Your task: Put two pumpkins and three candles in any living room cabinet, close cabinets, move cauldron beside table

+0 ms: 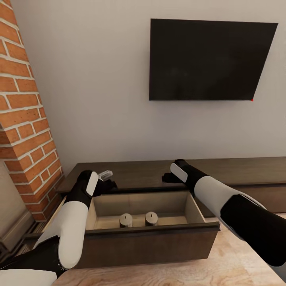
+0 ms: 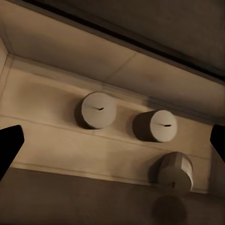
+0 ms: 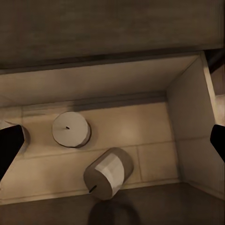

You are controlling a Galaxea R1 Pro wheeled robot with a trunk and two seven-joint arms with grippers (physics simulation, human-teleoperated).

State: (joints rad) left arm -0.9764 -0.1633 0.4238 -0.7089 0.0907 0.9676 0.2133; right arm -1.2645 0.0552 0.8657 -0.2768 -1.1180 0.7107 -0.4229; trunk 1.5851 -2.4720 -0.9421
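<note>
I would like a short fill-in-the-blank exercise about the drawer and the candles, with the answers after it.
1. The drawer of the cabinet stands ___.
2. The left wrist view shows ___ candles inside it.
3. One candle near the front wall is ___, not upright.
4. A dark ___ hangs on the wall above.

Answers: open; three; tilted; TV

Living room corner: wall TV, brick column, wood floor.
Black flat TV [image 1: 210, 59] hangs on pale grey wall [image 1: 95, 87], screen off, tiny red light at its lower right corner. Red brick column [image 1: 24, 115] stands at left, slanting. Light wooden floor [image 1: 234, 258] runs along bottom right.
</note>
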